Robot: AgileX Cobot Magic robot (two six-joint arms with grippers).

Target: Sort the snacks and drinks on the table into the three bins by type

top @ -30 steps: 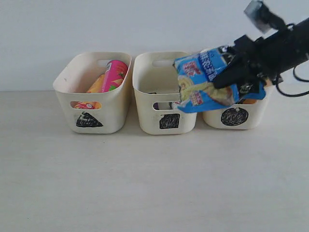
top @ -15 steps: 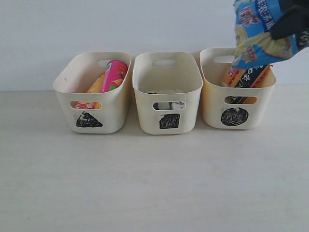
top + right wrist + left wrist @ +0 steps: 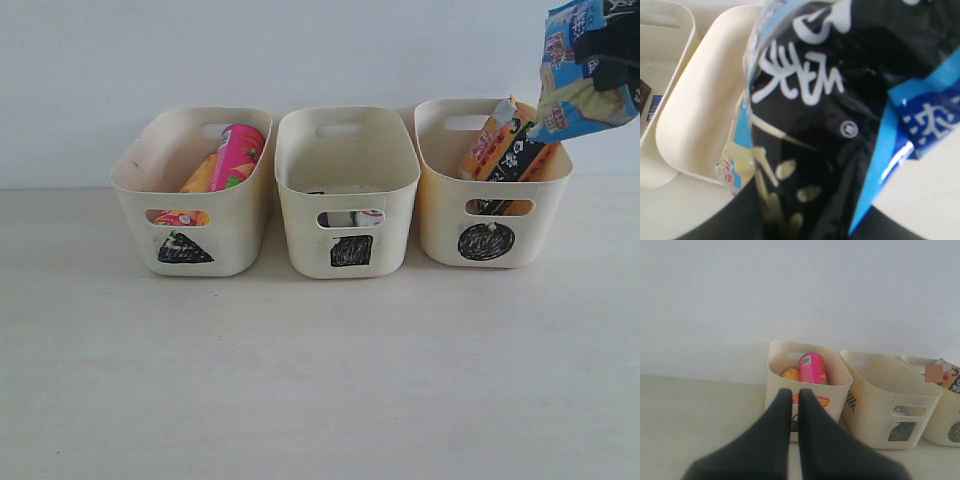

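With the left gripper (image 3: 795, 394) idle, jaws pressed together on nothing, the right gripper (image 3: 612, 50), jaws clamped on the blue bag (image 3: 572, 75) high above the right rim of the circle bin (image 3: 440, 205), should centre it over the opening beside the orange-black bag (image 3: 505, 150), then let go.

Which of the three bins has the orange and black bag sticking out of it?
The circle-marked bin, rightmost in the exterior view; the orange-black bag pokes above its rim. The triangle-marked bin and square-marked bin show no bag.
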